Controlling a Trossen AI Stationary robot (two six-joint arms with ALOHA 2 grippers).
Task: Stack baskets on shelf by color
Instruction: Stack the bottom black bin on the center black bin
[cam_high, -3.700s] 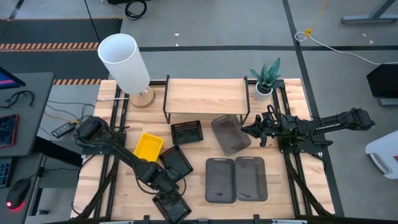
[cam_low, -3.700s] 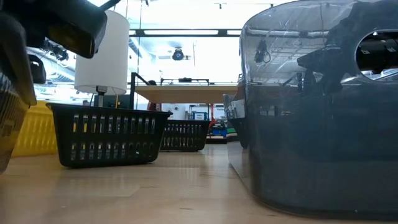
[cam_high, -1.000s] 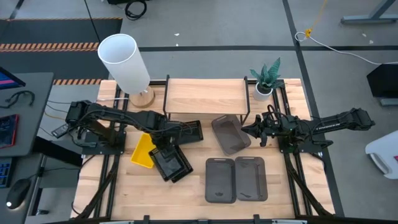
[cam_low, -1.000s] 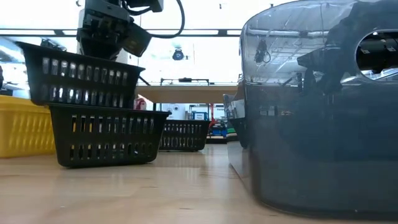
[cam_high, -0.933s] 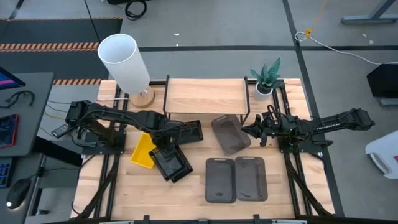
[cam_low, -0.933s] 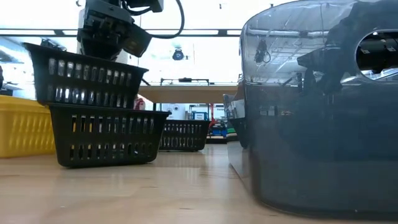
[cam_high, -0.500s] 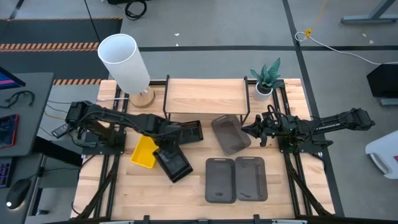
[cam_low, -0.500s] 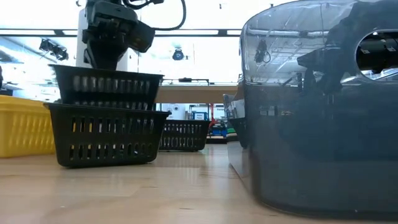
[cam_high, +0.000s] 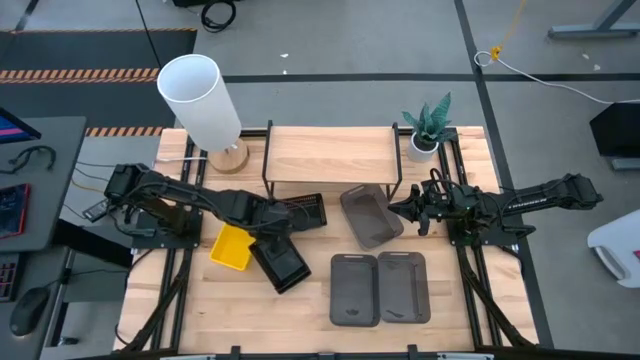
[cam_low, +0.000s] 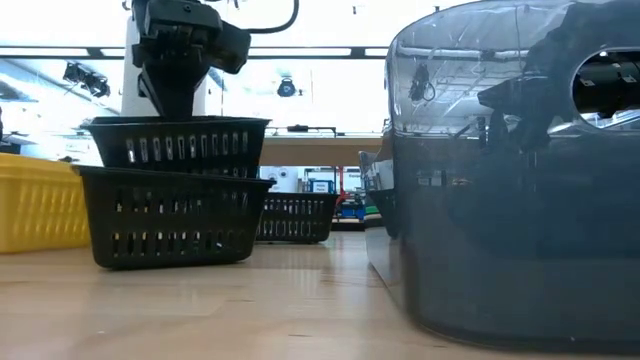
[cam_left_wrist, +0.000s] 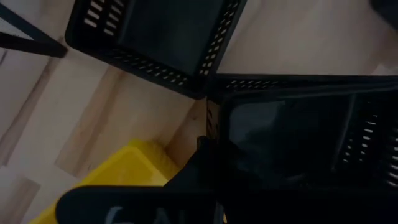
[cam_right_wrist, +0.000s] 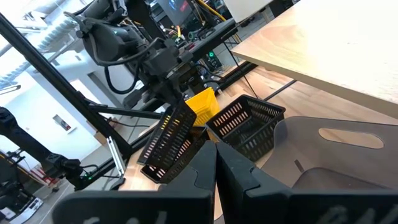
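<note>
Two small black slotted baskets are at the table's middle left: the upper one (cam_low: 180, 142) is held tilted, only partly inside the lower one (cam_low: 170, 215), and they show as one stack (cam_high: 281, 262) from above. My left gripper (cam_high: 263, 232) is shut on the upper one. A yellow basket (cam_high: 231, 247) lies just left of the stack. A third black basket (cam_high: 300, 212) stands in front of the light-wood shelf (cam_high: 330, 155). A dark grey basket (cam_high: 370, 215) lies askew by the shelf's right leg, and my right gripper (cam_high: 393, 209), shut, stands at its right edge. My left gripper holds the upper black basket by its wall near a corner (cam_left_wrist: 210, 134), pinched between the two fingers, one inside and one outside. The fingers come from above, pointing down (cam_low: 172, 105). The basket is tilted, only partly in the lower black basket. My right gripper stands at the grey basket's rim (cam_right_wrist: 292, 134); I cannot tell whether it touches it.
Two more dark grey baskets (cam_high: 354, 290) (cam_high: 403, 287) lie side by side at the near middle; one fills the low view's right half. A white lamp (cam_high: 200, 100) stands at the far left and a small potted plant (cam_high: 428, 128) beside the shelf's right end.
My left gripper has come up and across with the black basket. The basket lay at the table's near edge, apart from the lower black basket; it is now tilted and only partly inside it. The gripper has closed on it.
</note>
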